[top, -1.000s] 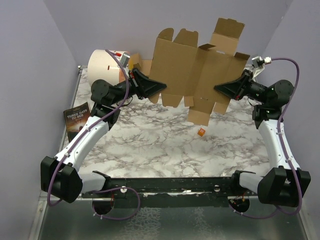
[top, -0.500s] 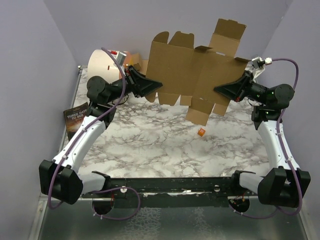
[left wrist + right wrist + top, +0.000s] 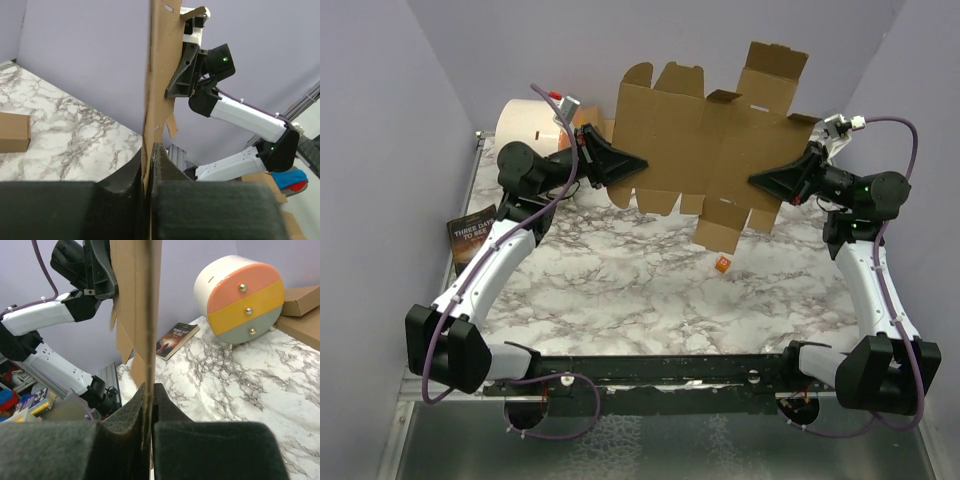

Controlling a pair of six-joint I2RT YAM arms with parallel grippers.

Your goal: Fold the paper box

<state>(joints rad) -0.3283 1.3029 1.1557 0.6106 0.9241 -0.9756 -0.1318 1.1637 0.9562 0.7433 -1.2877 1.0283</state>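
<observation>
Up around 12 o'clock the flat paper box (image 3: 705, 150) hangs pinched, left gripper (image 3: 632, 165) at 9, right gripper (image 3: 760, 180) at 3, so a first crease seems next.

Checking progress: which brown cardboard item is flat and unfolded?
The paper box, a wide die-cut sheet held in the air; the small carton on the table is closed.

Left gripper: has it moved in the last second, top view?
Yes. The left gripper shifted slightly up-frame, farther from the dark paperback book.
</observation>
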